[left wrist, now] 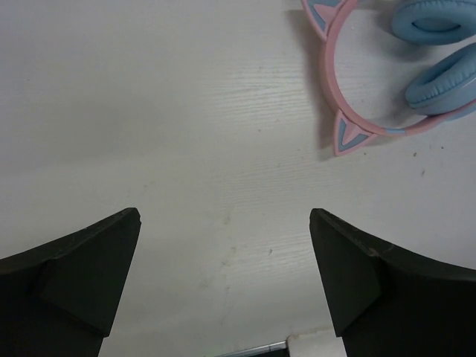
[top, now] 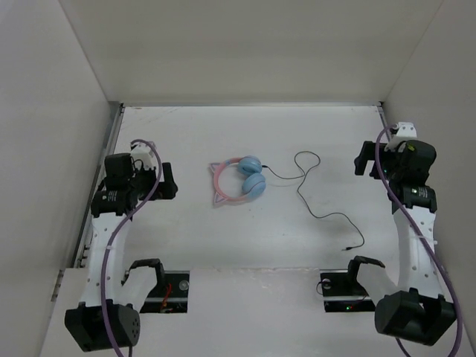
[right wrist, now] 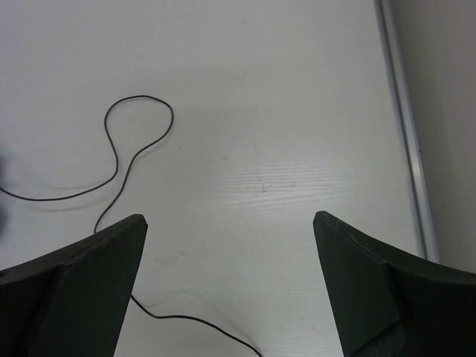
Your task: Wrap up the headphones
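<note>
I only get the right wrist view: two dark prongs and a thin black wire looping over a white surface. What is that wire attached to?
Observer: It runs to the headphones, a pink band with cat ears and light blue cups, lying near the middle of the table.
Operator: Is anything holding them?
Observer: No. The left end effector is off to their left with its jaws open, clear of the band.
Operator: And where does the wire finish?
Observer: The cable snakes toward the right arm's side, and its plug lies loose on the table near the front edge.
</note>
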Available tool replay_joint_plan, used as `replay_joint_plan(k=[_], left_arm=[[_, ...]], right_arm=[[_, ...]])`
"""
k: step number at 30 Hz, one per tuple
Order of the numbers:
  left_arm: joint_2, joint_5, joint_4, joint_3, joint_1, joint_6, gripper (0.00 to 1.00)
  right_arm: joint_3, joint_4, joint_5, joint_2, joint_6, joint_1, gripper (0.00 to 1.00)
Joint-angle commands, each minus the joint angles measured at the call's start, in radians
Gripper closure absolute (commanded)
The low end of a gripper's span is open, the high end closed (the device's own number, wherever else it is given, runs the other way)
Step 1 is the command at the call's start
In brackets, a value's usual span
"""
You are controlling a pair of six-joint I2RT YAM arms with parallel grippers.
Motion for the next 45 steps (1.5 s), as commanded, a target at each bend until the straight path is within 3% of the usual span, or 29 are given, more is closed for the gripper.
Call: replay_joint_plan(k=[1,7,15,22,32,39,45], left_arm=[[0.011,0.013,0.128,-0.055,-0.084,-0.08,0.0],[0.048,-0.025,0.232,-0.155,-0.218,-0.129,0.0],[0.233,-0.175,0.459,-0.178,-0.351,-0.158,0.06],[0.4,-0.206,0.588,-0.126,-0.416,-0.201,0.11],[0.62,-0.248,0.614,0.036,-0.492,-0.206,0.19],[0.772,-0.284,0.6,0.113,-0.503,-0.252,0.36],[0.839,-0.283,0.585,0.141,-0.509,-0.284,0.41]], right_arm=[[-0.04,0.189,-0.056,-0.04,0.069,0.088,0.0],[-0.172,0.319,-0.076,-0.14,0.05,0.311,0.0],[-0.155,0.299,-0.132,-0.102,0.098,0.306,0.0],[-0.124,0.318,-0.146,-0.063,0.121,0.322,0.0],[-0.123,0.401,-0.163,-0.025,0.17,0.338,0.0],[-0.094,0.417,-0.165,-0.008,0.198,0.338,0.0],[-0.092,0.434,-0.166,-0.002,0.221,0.322,0.0]])
